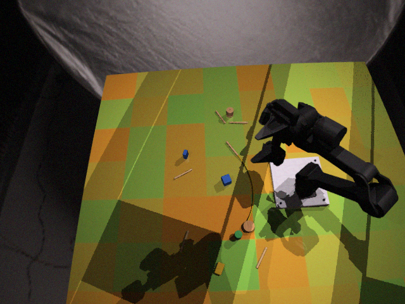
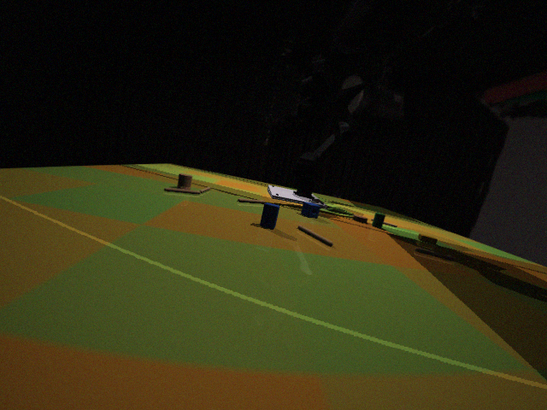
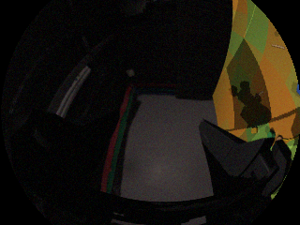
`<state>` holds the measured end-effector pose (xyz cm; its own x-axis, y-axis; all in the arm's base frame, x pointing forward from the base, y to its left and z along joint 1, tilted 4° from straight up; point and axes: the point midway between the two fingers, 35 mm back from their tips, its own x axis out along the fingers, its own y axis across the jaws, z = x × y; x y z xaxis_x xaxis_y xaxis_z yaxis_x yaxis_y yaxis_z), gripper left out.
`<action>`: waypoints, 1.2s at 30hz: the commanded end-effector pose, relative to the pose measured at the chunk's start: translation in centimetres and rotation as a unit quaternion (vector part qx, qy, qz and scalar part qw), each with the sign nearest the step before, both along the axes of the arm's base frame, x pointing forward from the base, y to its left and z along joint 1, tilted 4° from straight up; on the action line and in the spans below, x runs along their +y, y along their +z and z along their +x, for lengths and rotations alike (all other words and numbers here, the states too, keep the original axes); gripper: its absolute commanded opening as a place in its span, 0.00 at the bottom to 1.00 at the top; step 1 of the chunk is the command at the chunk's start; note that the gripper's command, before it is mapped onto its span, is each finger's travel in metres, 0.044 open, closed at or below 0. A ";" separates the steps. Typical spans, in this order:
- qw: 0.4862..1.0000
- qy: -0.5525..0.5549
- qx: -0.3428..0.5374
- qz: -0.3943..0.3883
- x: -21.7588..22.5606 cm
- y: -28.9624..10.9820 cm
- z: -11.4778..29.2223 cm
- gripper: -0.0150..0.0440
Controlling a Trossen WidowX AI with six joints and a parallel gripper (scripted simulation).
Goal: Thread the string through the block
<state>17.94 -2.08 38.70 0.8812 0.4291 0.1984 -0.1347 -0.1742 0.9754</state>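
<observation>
Gripper (image 1: 266, 144) hung wide open above the tabletop (image 1: 143, 107), holding nothing, its two black fingers spread just over the far corner of the white base plate (image 1: 322, 199) near the right edge. Judging by this, the task had hardly begun: nothing was grasped, nothing threaded.

Working from the near edge in the top view: a small yellow block (image 1: 219, 268) lay in shadow, with a loose stick (image 1: 261, 258) to its right. Farther in sat a green peg (image 1: 238, 234) just beside the round wooden button (image 1: 248, 226). From the button the dark string (image 1: 252, 189) curved away to the stick (image 1: 233, 149) on its end, which lay near the middle of the tabletop, close to the gripper but apart from it. Left of the string were a blue cube (image 1: 226, 179), another loose stick (image 1: 182, 173) and a small upright blue piece (image 1: 185, 153). Toward the far edge stood the wooden block (image 1: 230, 111), with two loose sticks (image 1: 238, 122) beside it. Its hole could not be made out.

Left to do, as I judged it: pick up the stick, pass it through the block, draw the string through, set the stick down well apart, release.

Only the top view showed the string's whole run. The exterior view, low and dim, showed the wooden block standing upright but lost the arm in darkness. The wrist view showed mostly dark surroundings, with one finger and a sliver of tabletop.
</observation>
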 end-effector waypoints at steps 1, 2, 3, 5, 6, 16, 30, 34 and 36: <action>1.000 0.000 0.000 0.000 0.0 0.0 0.0 0.98; 1.000 0.000 0.000 0.000 0.0 0.0 0.0 1.00; 1.000 -0.001 -0.003 -0.002 -0.1 0.1 0.1 1.00; 0.999 -0.010 -0.028 -0.016 -1.0 0.7 0.7 1.00; 0.998 -0.020 -0.044 -0.026 -1.7 1.1 1.2 1.00; 0.964 -0.172 -0.110 -0.172 -8.9 0.8 7.8 1.00; 0.881 -0.245 -0.013 -0.403 -12.9 -5.7 13.9 1.00; 0.848 -0.233 0.023 -0.476 -13.3 -8.1 15.1 1.00; 0.828 -0.220 0.040 -0.514 -13.3 -9.4 15.6 1.00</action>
<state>29.67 -13.72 35.30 0.9867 0.0706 0.1461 -0.1618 0.4990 0.8514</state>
